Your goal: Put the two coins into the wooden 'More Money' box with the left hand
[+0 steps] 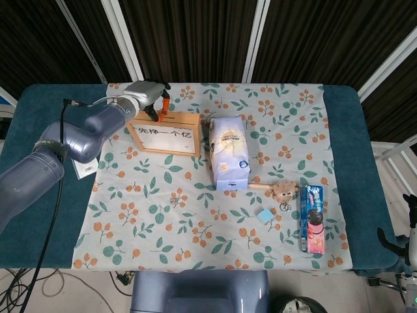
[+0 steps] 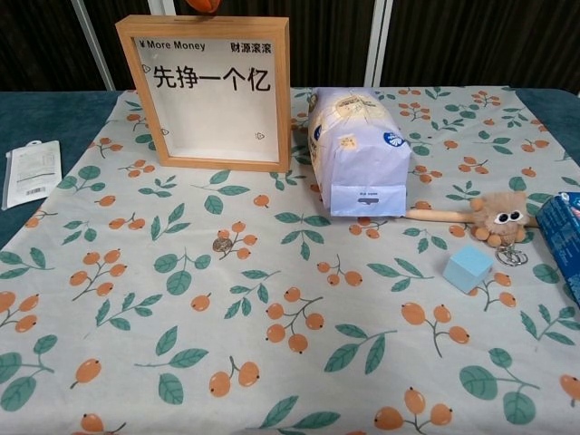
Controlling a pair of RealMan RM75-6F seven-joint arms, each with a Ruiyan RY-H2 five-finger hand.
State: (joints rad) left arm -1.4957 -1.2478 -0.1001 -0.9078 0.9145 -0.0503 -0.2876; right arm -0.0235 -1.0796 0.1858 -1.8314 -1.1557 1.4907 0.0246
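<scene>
Hovering at the top edge of the wooden 'More Money' box (image 1: 164,133), the left hand (image 1: 155,99) has its orange-tipped fingers (image 1: 165,103) pointed down toward the rim, and I cannot tell whether they pinch a coin or are simply closed, since the tips are too small in the head view and only an orange scrap shows above the frame in the chest view. One coin (image 2: 222,244) lies flat on the patterned cloth (image 2: 272,362) in front of the box, well apart from the hand. The right hand is partly visible at the right edge of the head view. The main risk, as I judge it, is at the slot: if a coin is held and released slightly off the opening, it could drop behind the box or roll across the desk. A downward push on the rim could also tip the upright box backward. Picking up the remaining coin looks awkward too; it sits flush on soft cloth, so fingers may slide it or bunch the fabric, and the nearby white bag (image 1: 229,154) crowds the approach.
</scene>
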